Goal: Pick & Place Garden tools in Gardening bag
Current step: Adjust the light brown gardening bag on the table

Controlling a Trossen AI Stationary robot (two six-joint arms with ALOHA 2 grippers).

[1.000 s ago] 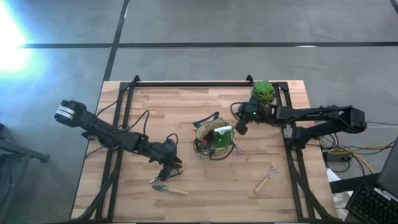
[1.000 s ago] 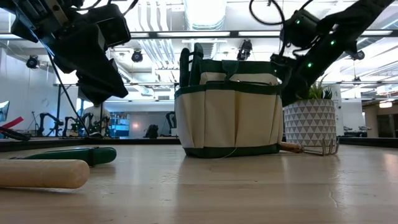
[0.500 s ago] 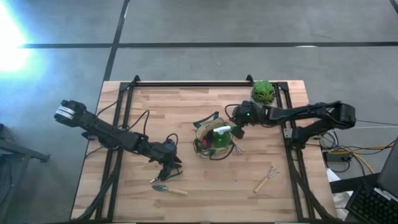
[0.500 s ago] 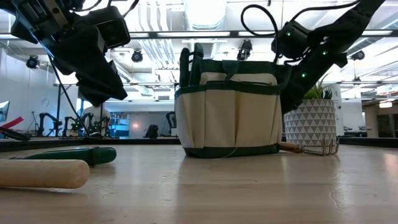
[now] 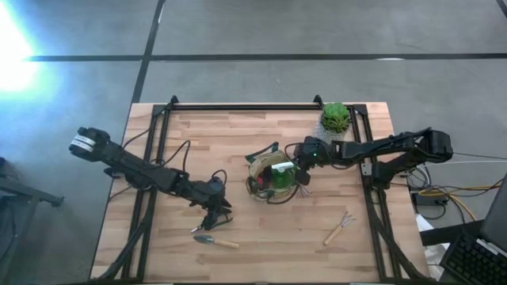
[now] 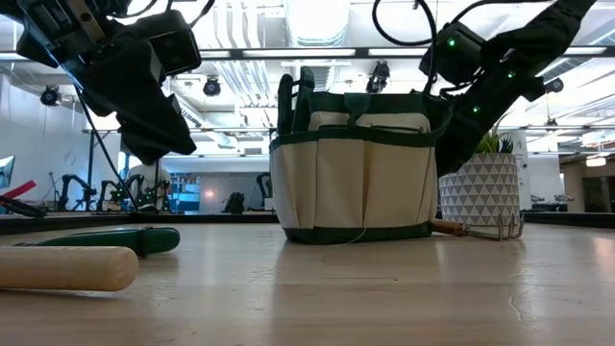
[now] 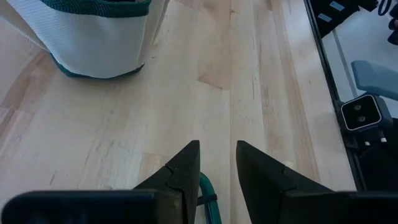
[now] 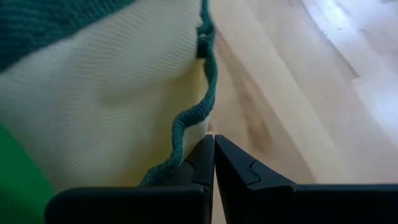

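The beige gardening bag with green trim stands mid-table, and a green spray bottle shows inside it. My right gripper is shut and slants down at the bag's right side, its tips beside a pocket's green trim. A wooden-handled trowel lies flat near the front edge. My left gripper hangs open just above it, with the green handle of separate pruners showing under its fingers. One fork lies at the front right. Another lies against the bag's base. My right gripper's shut fingertips stand right at the bag's outer wall, coming from the table's right and slanting down. I cannot tell whether they touch the cloth.
A green plant in a white patterned pot stands at the far right, just behind my right arm. Black frame rails run along the far and side edges. Bare wood lies between the bag and the front edge.
My right gripper has moved from beside the plant toward the bag, leftward and down, and has tipped further downward, staying shut. The bag and the tools lie where they were.
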